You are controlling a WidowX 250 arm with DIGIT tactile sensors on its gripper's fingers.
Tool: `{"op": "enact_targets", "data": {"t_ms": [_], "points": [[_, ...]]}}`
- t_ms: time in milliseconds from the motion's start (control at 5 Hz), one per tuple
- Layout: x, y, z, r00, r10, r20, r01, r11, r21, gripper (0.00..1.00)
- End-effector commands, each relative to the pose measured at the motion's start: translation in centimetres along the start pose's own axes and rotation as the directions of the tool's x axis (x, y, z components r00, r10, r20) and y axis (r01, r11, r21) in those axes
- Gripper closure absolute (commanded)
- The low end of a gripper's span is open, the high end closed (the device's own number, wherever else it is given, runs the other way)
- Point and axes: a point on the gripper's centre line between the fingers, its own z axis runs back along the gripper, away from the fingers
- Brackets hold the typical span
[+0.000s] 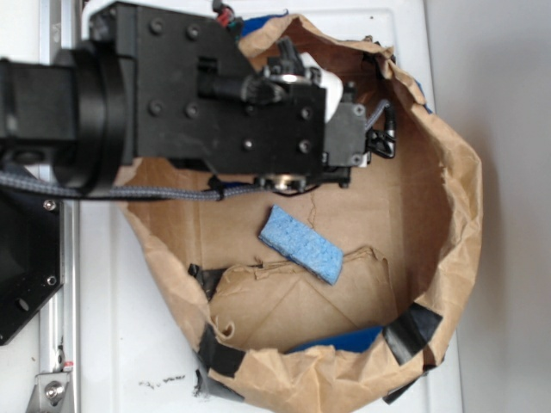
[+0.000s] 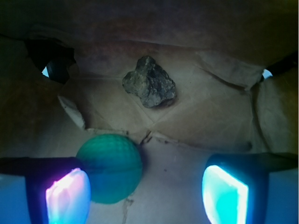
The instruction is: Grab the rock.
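Wrist view is showing the fingers [image 2: 67, 196] spread wide, empty; advancing should centre the rock [image 2: 150, 87] between them while clearing the green ball [image 2: 110, 168].

Rock [image 2: 150, 87] on brown paper beyond spread fingers [image 2: 67, 195], green ball [image 2: 110, 168] against one finger.

The gripper [image 2: 147, 191] hangs with jaws spread wide inside the paper bag [image 1: 448, 224], whose tall crumpled walls close in all around. Bare paper floor lies open between the fingers up to the rock [image 2: 150, 81], but the green ball [image 2: 110, 168] sits against the left finger [image 2: 67, 196], crowding that side
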Motion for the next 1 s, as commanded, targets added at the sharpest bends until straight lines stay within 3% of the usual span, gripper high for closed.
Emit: {"op": "enact_targets", "data": {"t_ms": [0,200,600,800], "points": [[2.2,0.6,0.1,0.998,0.05,0.036,-0.048,0.998,-0.044,0.0],[2.7,0.7,-1.8,0.997,0.051,0.053,-0.049,0.998,-0.035,0.0],[1.1,0.3,-4.7,0.999,-0.005,0.047,0.007,0.999,-0.04,0.0],[0.5,0.3,-5.1,0.999,0.013,0.043,-0.012,0.999,-0.036,1.0]]}}
